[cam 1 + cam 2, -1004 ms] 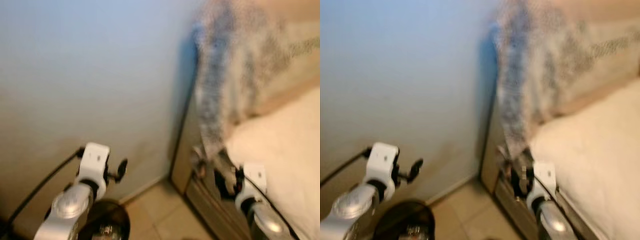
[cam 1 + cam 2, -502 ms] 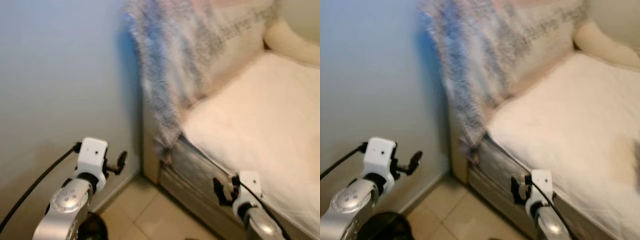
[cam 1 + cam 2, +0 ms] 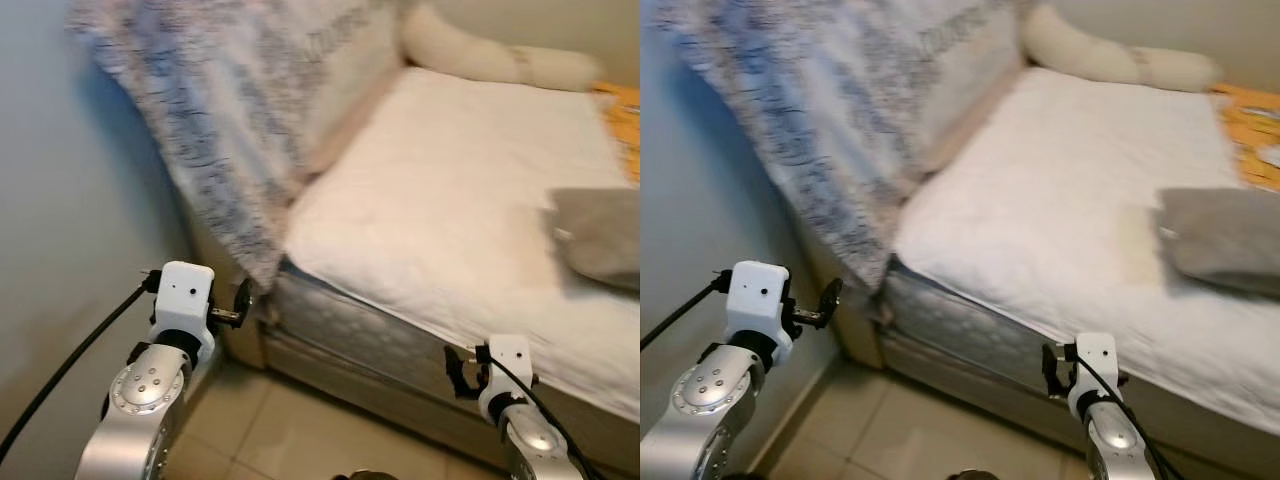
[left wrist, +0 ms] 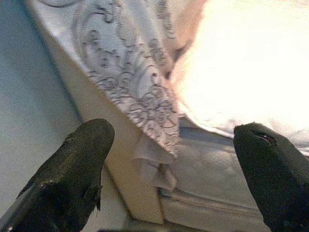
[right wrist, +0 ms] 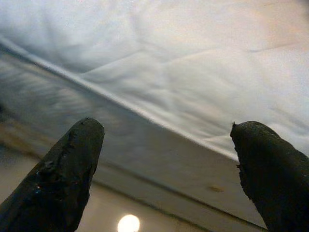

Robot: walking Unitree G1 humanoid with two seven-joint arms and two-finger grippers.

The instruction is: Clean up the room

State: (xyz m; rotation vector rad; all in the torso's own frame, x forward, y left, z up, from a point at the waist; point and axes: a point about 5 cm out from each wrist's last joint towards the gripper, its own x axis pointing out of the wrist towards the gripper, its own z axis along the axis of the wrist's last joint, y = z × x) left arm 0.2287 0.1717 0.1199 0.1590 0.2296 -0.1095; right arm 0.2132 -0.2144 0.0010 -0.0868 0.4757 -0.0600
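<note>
With both the left gripper (image 4: 174, 169) and right gripper (image 5: 166, 174) spread and empty before the bed (image 3: 1040, 200), the grey pillow (image 3: 1225, 238) on its mattress risks being missed if approached blurred.

The camera has swung right: the bed (image 3: 450, 200) now spreads ahead, with a grey pillow (image 3: 598, 235) and bolster (image 3: 480, 55) newly visible.
</note>
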